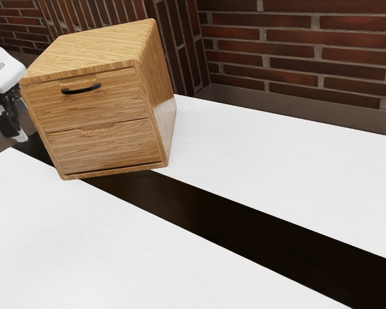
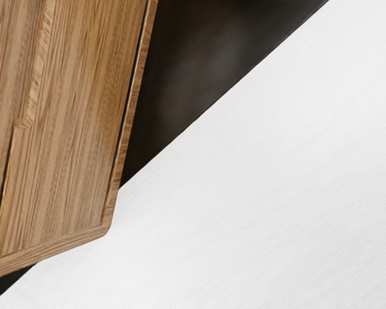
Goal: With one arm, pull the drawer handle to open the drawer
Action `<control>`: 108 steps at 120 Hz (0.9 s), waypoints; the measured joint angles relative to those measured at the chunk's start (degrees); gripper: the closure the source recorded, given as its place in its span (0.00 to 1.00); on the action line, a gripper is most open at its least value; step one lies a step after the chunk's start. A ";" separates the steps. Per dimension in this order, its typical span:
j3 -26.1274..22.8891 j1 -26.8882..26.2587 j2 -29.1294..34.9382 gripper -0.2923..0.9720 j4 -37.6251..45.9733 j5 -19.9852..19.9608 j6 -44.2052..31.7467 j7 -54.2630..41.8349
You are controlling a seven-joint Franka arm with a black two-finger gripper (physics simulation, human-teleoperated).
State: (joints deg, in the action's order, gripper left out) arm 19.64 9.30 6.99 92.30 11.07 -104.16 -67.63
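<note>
Brick wall backs cabinet; drawer handle sits apart, above the pincer.

You have a white table in two pale slabs, with a dark strip running between them from the exterior view's left down to its lower right. One wooden cabinet stands on it, set over the strip, its front lower edge reaching from the near slab to the far one. From the wrist, the cabinet meets white table.
</note>
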 joint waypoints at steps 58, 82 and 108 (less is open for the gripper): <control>6.45 3.64 -7.16 0.23 -9.43 -5.20 -1.88 -4.46; 5.45 7.89 -7.60 0.23 -10.71 -6.73 -2.62 -5.49; 4.40 11.07 -7.90 0.23 -13.40 -7.95 -4.30 -6.28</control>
State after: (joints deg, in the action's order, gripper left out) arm 24.05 20.37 -0.92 78.89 3.12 -108.45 -73.91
